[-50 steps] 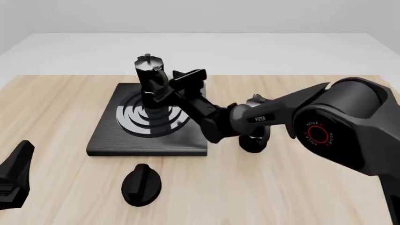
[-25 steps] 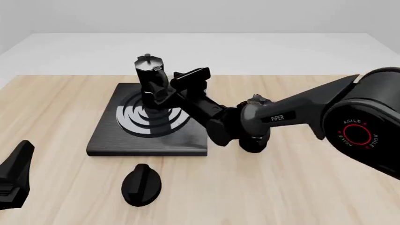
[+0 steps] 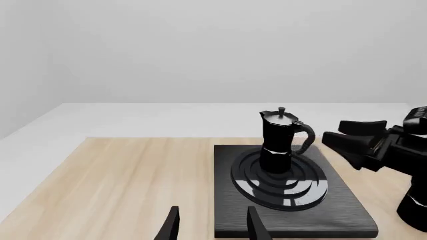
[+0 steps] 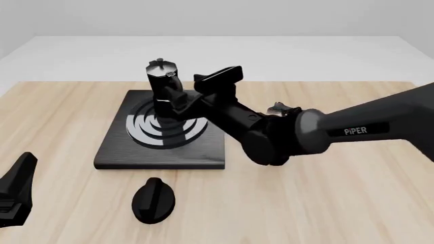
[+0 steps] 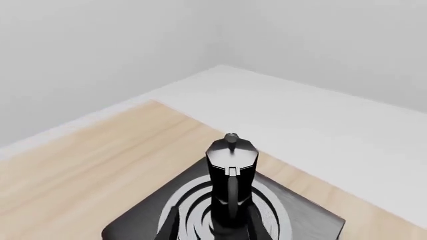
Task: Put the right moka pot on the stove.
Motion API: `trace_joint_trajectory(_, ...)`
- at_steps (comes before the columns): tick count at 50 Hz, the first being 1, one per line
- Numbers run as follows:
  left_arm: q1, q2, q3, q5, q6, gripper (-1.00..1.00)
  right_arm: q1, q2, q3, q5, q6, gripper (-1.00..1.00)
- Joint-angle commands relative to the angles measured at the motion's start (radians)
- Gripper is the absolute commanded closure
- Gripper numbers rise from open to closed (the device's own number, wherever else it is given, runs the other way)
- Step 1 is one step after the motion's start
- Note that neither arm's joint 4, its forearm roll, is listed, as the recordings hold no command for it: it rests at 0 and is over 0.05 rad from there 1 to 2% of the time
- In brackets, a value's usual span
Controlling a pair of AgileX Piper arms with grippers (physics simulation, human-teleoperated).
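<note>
Standing upright on the burner rings of the stove (image 4: 162,131), the right moka pot (image 4: 162,84) looks delivered. Right gripper (image 4: 207,91) hangs beside its handle, jaws apart, apparently clear of it. Left gripper (image 3: 210,227) idles open, well short of the stove. Only withdrawal seems left.

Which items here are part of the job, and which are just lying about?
In the job:
- right moka pot, standing on the burner rings
- stove
- right gripper, open beside the pot's handle, holding nothing

Lying about:
- second moka pot, mostly hidden behind the right arm
- round black knob
- left gripper, open, idle
</note>
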Motion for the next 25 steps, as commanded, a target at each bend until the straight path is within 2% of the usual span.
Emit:
trace_joint_trajectory(1, 0.0, 0.0, 0.0, 0.0, 0.0, -1.0, 0.026, -0.161, 0.128, 0.058, 0.012, -1.0)
trace_joint_trajectory(8, 0.0, 0.0, 0.0, 0.0, 0.0, -1.0, 0.04, -0.277, 0.182, 0.127, 0.027, -1.0)
trace_joint_trajectory(15, 0.0, 0.0, 0.0, 0.0, 0.0, -1.0, 0.04, -0.35, 0.205, 0.194, 0.016, -1.0)
trace_joint_trajectory(19, 0.0, 0.0, 0.0, 0.0, 0.0, -1.0, 0.048, -0.394, 0.216, 0.246, 0.007, -1.0)
trace_joint_trajectory(25, 0.0, 0.0, 0.0, 0.0, 0.0, -1.0, 0.057, -0.474, 0.229, 0.335, 0.025, -1.0)
